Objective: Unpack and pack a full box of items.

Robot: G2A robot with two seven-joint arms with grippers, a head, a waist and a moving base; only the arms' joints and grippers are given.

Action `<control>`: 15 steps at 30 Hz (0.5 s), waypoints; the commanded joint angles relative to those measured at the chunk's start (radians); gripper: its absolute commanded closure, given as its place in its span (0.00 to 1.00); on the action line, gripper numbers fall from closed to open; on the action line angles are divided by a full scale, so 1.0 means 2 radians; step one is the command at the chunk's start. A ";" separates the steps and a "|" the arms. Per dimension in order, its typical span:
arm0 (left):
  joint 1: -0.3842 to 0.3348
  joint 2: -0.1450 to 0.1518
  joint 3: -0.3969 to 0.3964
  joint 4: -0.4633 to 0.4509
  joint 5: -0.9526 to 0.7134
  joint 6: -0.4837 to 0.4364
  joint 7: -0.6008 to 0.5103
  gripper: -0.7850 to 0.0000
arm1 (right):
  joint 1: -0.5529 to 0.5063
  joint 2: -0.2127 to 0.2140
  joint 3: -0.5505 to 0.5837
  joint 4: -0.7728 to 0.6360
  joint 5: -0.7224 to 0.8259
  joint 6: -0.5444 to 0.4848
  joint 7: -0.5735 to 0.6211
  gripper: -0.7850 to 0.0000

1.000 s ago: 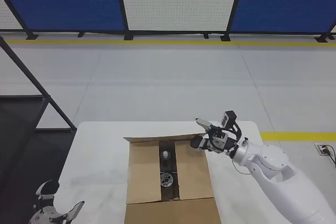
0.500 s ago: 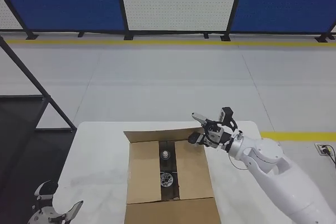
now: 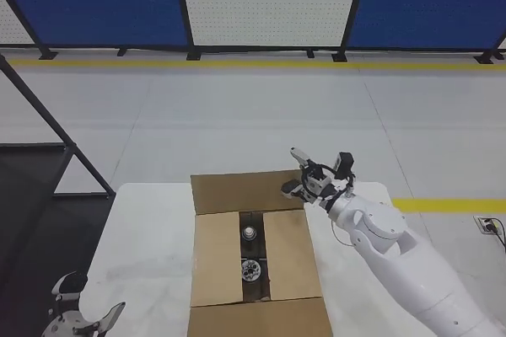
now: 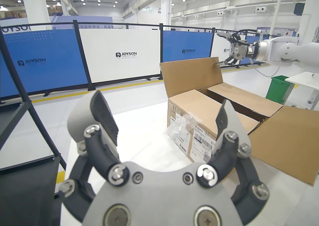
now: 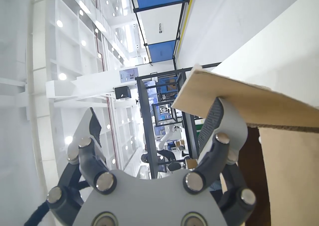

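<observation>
Hooking one finger pad [image 5: 211,117] against the far-right corner of the far flap [image 3: 244,192], the right gripper [image 3: 299,175] has its jaws wide apart. It props the flap up and does not pinch it. The cardboard box [image 3: 253,261] sits on the white table [image 3: 152,236], middle to near side. Its near flap [image 3: 257,318] is folded outward. The left flap [image 3: 217,257] and right flap [image 3: 291,253] lie almost flat, with a dark gap between them.

Two items show in that gap, a small capped one [image 3: 250,232] farther in and a round one [image 3: 251,270] nearer. Possibly a bottle and a lid, though the top view is too coarse to say.

The left gripper [image 4: 161,101] hangs at the table's near-left corner, well apart from the box, spread wide and empty.

The flaps are probably light, thin and springy, stiff along the corrugation but hinging freely at the crease. They would tend to swing back unless pushed past upright. The best hold looks like a free edge near a corner, where a finger can slip under. A full box is likely too heavy and broad for one claw, so the items are better taken singly through the opening.
</observation>
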 commanded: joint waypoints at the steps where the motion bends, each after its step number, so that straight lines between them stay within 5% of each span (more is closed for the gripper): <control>1: 0.000 0.000 0.000 0.000 0.000 0.000 0.000 0.00 | 0.015 -0.009 -0.012 0.022 -0.008 0.005 -0.014 0.00; 9: 0.000 0.000 0.000 0.000 0.000 0.000 0.000 0.00 | 0.059 -0.050 -0.051 0.095 -0.020 0.011 -0.073 0.00; 15: 0.000 0.000 0.000 0.000 0.000 0.000 0.000 0.00 | 0.094 -0.080 -0.085 0.140 -0.037 0.073 -0.081 0.00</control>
